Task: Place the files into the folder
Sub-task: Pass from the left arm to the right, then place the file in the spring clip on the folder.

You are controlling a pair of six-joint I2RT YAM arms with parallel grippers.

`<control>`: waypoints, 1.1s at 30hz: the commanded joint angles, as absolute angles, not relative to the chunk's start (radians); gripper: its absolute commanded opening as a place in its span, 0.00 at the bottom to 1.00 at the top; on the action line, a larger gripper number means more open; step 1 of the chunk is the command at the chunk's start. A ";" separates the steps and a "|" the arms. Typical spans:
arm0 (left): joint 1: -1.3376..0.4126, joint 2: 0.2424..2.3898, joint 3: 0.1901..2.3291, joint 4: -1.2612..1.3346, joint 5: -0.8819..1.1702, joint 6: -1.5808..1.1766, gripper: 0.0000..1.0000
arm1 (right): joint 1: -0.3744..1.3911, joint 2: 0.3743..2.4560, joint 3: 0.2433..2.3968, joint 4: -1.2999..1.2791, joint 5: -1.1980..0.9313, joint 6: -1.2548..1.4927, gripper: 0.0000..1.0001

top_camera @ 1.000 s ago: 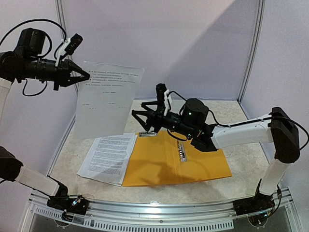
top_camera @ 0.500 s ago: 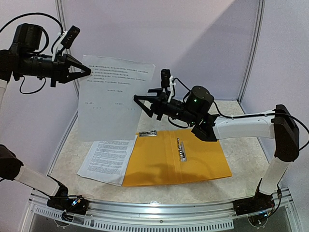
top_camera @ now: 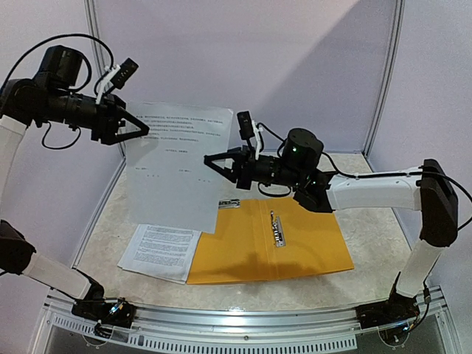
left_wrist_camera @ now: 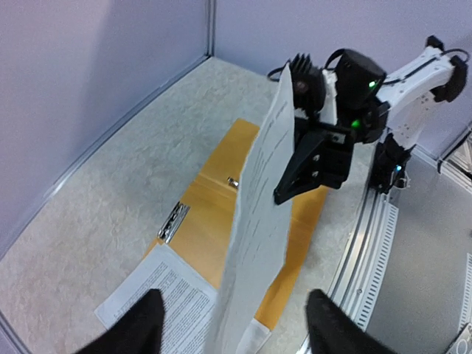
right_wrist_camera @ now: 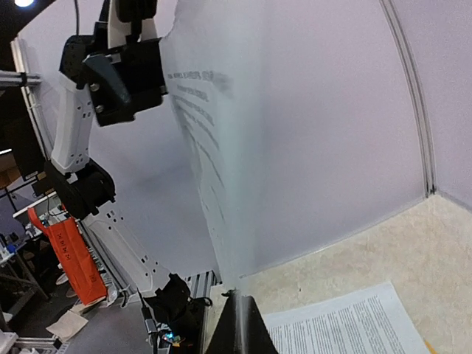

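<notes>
One white printed sheet of the files hangs upright in the air. My right gripper is shut on its right edge, pinching it edge-on in the right wrist view. My left gripper stands open at the sheet's upper left corner, and the sheet passes between its spread fingers. More printed sheets lie flat on the table. Next to them lies the orange-yellow folder, open, with its metal clip showing.
A second metal clip is fixed at the folder's far left corner. Pale walls close the table on the left, back and right. A slotted metal rail runs along the near edge by both arm bases.
My right gripper has shut on the sheet's right edge. My left gripper has opened and let go of the upper left corner. The sheet has shifted slightly right and lower.
</notes>
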State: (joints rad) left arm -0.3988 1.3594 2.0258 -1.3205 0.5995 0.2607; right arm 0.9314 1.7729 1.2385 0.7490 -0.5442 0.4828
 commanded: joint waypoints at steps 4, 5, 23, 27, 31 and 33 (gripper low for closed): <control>-0.394 1.360 1.772 -1.261 0.250 0.278 1.00 | 0.738 1.575 1.328 -0.205 -0.576 0.488 0.00; -0.394 1.363 1.724 -1.243 0.219 0.286 1.00 | 0.697 1.554 1.343 -0.361 -0.573 0.448 0.00; -0.407 1.555 1.227 -0.987 0.069 0.395 0.99 | 0.180 1.504 1.300 -1.176 -0.541 0.047 0.00; -0.406 1.598 1.166 -0.938 0.024 0.410 0.99 | 0.151 1.623 1.326 -1.157 -0.540 0.003 0.00; -0.404 1.640 1.123 -0.892 0.004 0.414 0.98 | 0.115 1.732 1.373 -1.141 -0.514 -0.053 0.00; -0.404 1.660 1.115 -0.882 0.003 0.414 0.98 | 0.111 1.780 1.396 -1.129 -0.479 -0.066 0.00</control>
State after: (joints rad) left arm -0.3992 1.6283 1.1362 -0.9440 0.0319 0.3965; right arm 0.1314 1.7157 1.3338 -1.1385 -0.5415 -0.0021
